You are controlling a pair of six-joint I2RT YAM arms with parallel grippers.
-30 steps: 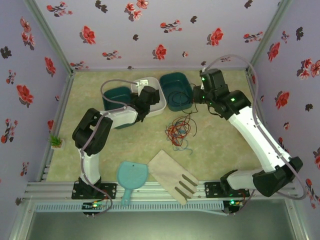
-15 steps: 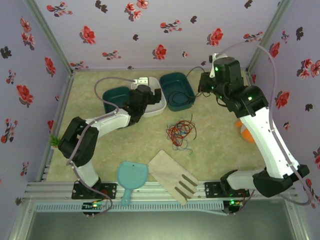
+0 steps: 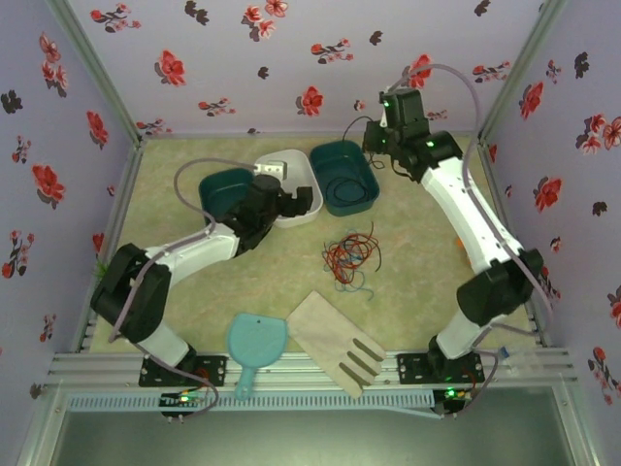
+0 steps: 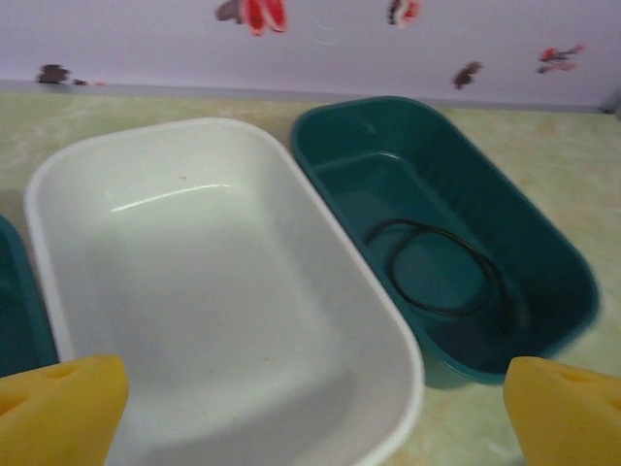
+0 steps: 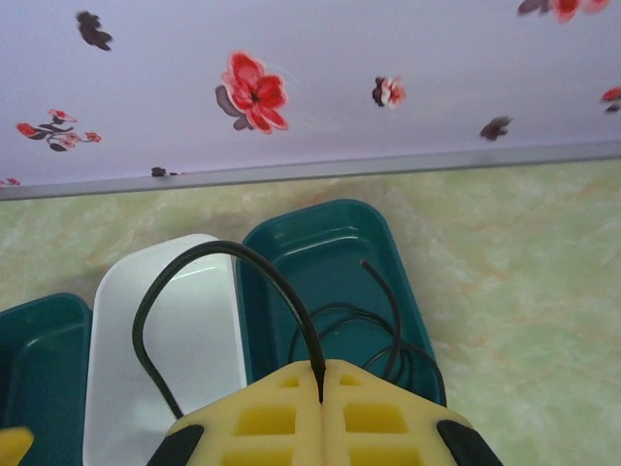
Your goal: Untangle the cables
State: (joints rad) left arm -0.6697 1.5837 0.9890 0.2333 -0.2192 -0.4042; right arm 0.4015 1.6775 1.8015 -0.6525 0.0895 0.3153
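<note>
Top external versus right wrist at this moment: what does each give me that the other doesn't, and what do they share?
Top external: a tangle of thin cables, red and teal among them, lying on the table, plus a teal dustpan and a wooden slotted board near the arm bases. Right wrist: the right gripper shut on a black cable that arches over the white tub. Both: the white tub and the teal tub beside it, with black cable coiled inside.

One camera is looking down from high behind the arms [image 3: 194, 250] at the whole table [image 3: 427, 282]. Both wrist cameras are looking close-up toward the back wall [image 4: 388, 49], sharing the white tub [image 4: 213, 291] and green tub [image 4: 369, 155].
</note>
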